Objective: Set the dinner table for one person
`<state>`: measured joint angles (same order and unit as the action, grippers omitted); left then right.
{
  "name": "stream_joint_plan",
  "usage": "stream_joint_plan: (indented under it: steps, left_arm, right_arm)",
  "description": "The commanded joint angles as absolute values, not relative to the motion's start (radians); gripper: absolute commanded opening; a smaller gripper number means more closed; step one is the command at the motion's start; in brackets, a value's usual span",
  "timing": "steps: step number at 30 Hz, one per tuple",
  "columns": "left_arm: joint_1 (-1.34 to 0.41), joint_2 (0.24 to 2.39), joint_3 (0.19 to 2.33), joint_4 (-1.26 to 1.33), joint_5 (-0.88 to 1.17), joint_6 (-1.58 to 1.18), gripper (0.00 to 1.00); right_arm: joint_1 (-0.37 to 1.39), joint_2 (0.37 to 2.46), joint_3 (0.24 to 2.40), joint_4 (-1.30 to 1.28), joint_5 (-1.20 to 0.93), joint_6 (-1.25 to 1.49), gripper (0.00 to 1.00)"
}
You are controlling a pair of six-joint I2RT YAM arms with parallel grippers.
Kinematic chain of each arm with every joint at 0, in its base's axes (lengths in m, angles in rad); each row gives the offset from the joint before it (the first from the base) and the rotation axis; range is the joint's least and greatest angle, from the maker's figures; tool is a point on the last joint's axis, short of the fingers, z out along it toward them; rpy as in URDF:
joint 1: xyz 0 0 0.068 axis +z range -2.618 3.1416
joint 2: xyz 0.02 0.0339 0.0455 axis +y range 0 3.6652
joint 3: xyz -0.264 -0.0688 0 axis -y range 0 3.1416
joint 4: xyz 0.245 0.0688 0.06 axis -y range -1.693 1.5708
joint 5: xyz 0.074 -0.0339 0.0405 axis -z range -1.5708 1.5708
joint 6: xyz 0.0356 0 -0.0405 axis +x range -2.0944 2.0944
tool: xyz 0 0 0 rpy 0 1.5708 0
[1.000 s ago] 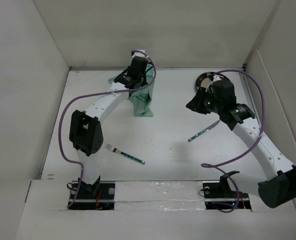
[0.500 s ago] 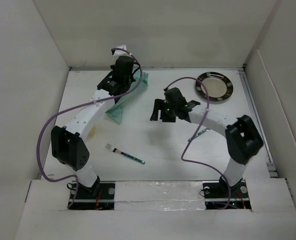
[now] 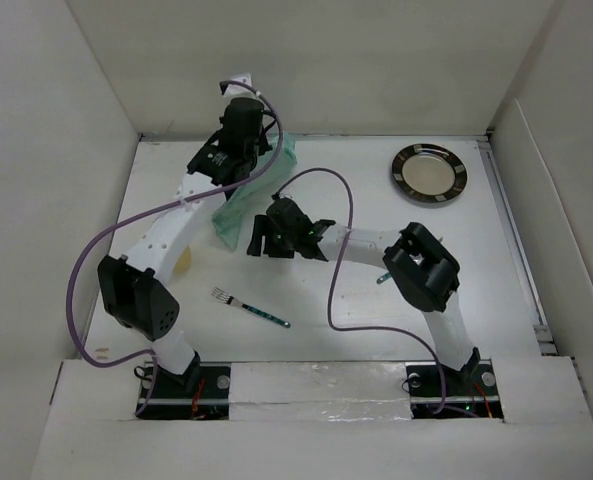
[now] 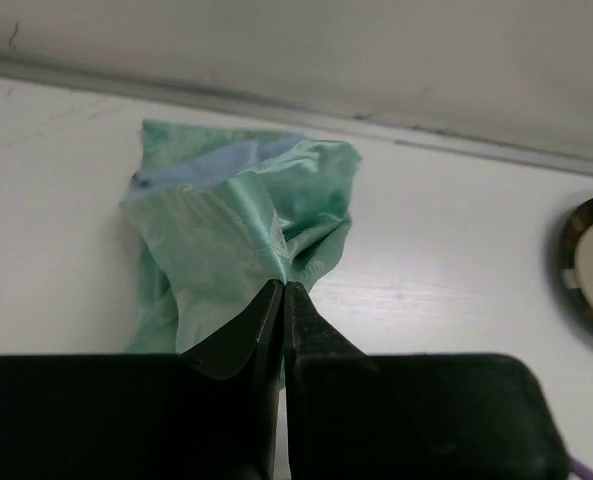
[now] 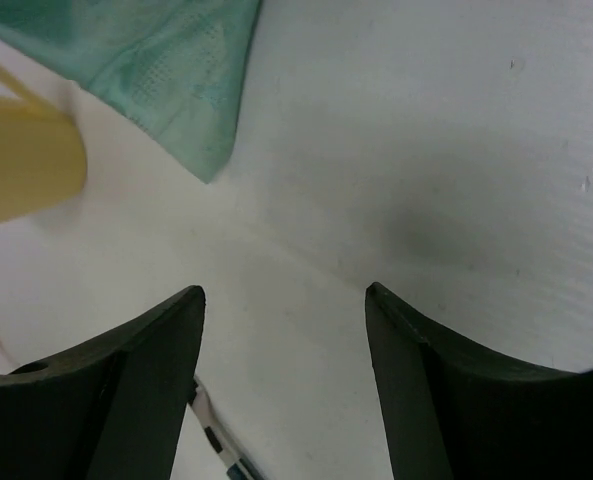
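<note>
The mint-green placemat (image 3: pixel 244 205) hangs bunched from my left gripper (image 3: pixel 264 152), which is shut on a fold of it above the back left of the white dinner table (image 3: pixel 356 320). In the left wrist view the jaws (image 4: pixel 283 287) pinch the cloth (image 4: pixel 226 215). My right gripper (image 3: pixel 259 240) is open and empty, low over the table beside the placemat's lower corner (image 5: pixel 176 70); its jaws (image 5: pixel 284 295) stand wide apart. A fork (image 3: pixel 249 308) lies at the front left. A dark-rimmed plate (image 3: pixel 429 172) sits at the back right.
A yellow object (image 3: pixel 183 263) lies left of the placemat and also shows in the right wrist view (image 5: pixel 21 165). A knife (image 3: pixel 384 277) is mostly hidden under the right arm. The plate's edge shows in the left wrist view (image 4: pixel 588 270). White walls enclose the table.
My right arm has swung left from the plate across the table to the placemat's lower corner. My left gripper has shifted left with the placemat, which now hangs slanted.
</note>
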<state>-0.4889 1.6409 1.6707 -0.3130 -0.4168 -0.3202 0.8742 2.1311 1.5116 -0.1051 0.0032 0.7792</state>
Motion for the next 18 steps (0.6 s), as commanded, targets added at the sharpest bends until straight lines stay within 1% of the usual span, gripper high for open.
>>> stream_joint_plan:
  steps: [1, 3, 4, 5, 6, 7, 8, 10, 11, 13, 15, 16, 17, 18]
  left_arm:
    - [-0.5, 1.626, 1.856, -0.256, -0.345, -0.336, 0.0]
    - [-0.521, 1.66, 1.995, -0.267, -0.327, -0.345, 0.0]
    - [-0.534, 1.698, 2.049, -0.273, -0.319, -0.351, 0.0]
    - [-0.534, 1.719, 2.165, -0.282, -0.26, -0.366, 0.0]
    - [-0.534, 1.742, 2.221, -0.294, -0.236, -0.383, 0.0]
    - [-0.534, 1.787, 2.361, -0.302, -0.204, -0.408, 0.0]
    - [-0.534, 1.787, 2.362, -0.302, -0.204, -0.408, 0.0]
    - [-0.534, 1.775, 2.378, -0.261, -0.186, -0.43, 0.0]
    - [-0.534, 1.766, 2.373, -0.247, -0.176, -0.451, 0.0]
    - [-0.534, 1.724, 2.336, -0.201, -0.181, -0.463, 0.0]
    - [-0.522, 1.672, 2.185, -0.126, -0.241, -0.483, 0.0]
    - [-0.505, 1.602, 2.095, -0.089, -0.261, -0.498, 0.0]
    - [-0.482, 1.565, 1.9, -0.054, -0.25, -0.526, 0.0]
    - [-0.432, 1.528, 1.8, -0.008, -0.236, -0.588, 0.0]
  right_arm:
    - [0.836, 1.996, 1.439, 0.06, 0.039, 0.822, 0.72]
    - [0.825, 1.965, 1.431, 0.034, 0.015, 0.798, 0.75]
    - [0.813, 1.918, 1.433, -0.041, 0.038, 0.786, 0.75]
    - [0.813, 1.883, 1.431, -0.069, 0.067, 0.773, 0.76]
    - [0.813, 1.844, 1.404, -0.086, 0.095, 0.764, 0.76]
    - [0.789, 1.7, 1.353, -0.116, 0.148, 0.744, 0.76]
    - [0.773, 1.698, 1.353, -0.117, 0.149, 0.744, 0.76]
    - [0.73, 1.607, 1.306, -0.141, 0.131, 0.719, 0.77]
    - [0.707, 1.536, 1.308, -0.2, 0.123, 0.697, 0.79]
    - [0.657, 1.482, 1.333, -0.267, 0.141, 0.664, 0.8]
    - [0.609, 1.441, 1.35, -0.345, 0.127, 0.627, 0.84]
    - [0.598, 1.436, 1.374, -0.374, 0.106, 0.623, 0.84]
    - [0.598, 1.433, 1.377, -0.426, 0.088, 0.621, 0.86]
    - [0.589, 1.43, 1.373, -0.44, 0.08, 0.623, 0.87]
